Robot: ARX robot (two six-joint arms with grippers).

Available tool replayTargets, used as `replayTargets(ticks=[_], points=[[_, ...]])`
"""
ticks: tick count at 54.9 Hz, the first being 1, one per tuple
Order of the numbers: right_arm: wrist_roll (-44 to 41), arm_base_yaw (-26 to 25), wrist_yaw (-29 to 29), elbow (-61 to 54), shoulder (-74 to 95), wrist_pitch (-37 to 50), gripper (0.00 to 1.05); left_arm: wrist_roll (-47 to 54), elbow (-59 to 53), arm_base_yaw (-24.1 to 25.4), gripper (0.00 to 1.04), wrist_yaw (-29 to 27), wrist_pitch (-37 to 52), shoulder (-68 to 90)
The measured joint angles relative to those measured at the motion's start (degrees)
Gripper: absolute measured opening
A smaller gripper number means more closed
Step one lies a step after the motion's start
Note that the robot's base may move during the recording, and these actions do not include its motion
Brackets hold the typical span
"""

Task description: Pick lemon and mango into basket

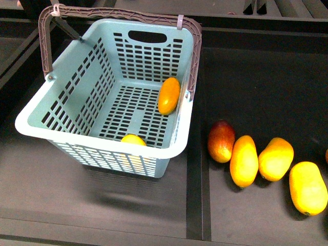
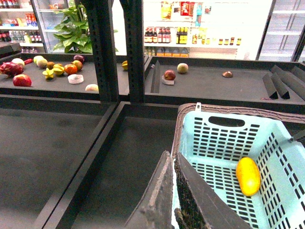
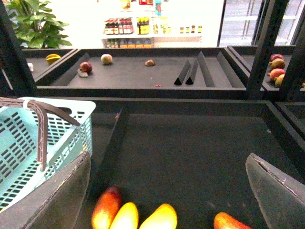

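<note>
Two fruits lie inside the basket [image 1: 77, 82]: the mango [image 1: 168, 95] rests on the slotted floor against the right wall, and the lemon [image 1: 133, 139] sits at the near wall, partly hidden by the rim. The basket stands tilted on the dark worktop [image 1: 51, 184], its right edge close to a raised divider [image 1: 193, 195] that runs front to back. A single mauve handle arches across the basket from side to side.

Right of the divider, a reddish fruit [image 1: 221, 141] and three orange-yellow mangoes [image 1: 243, 160] lie in a row, touching or nearly touching one another. Open worktop lies behind this row and in front of the basket.

In the left wrist view, the left gripper [image 2: 174, 191] has its fingers [image 2: 155, 200] closed together with only a narrow slit between them; they appear to sit at the basket rim, though contact cannot be confirmed from this angle. In the right wrist view, the right gripper [image 3: 167, 191] has its fingers [image 3: 62, 191] spread wide, holding nothing, above the row of fruit.

A far shelf [image 3: 143, 71] carries scattered fruit.
</note>
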Motion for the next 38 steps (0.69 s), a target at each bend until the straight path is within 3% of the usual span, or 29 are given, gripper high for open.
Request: replayTargets(ticks=[17, 21, 38], points=[[-0.02, 0.0, 0.0, 0.0, 0.0, 0.0, 0.96, 0.0, 0.0, 0.0, 0.03, 0.0, -5.11, -5.14], [0.0, 0.0, 0.0, 0.0, 0.0, 0.0, 0.96, 0.02, 0.02, 0.0, 0.03, 0.02, -14.29, -12.74], [0.0, 0.02, 0.0, 0.0, 0.0, 0.0, 0.96, 0.02, 0.02, 0.0, 0.03, 0.0, -15.12, -14.82]])
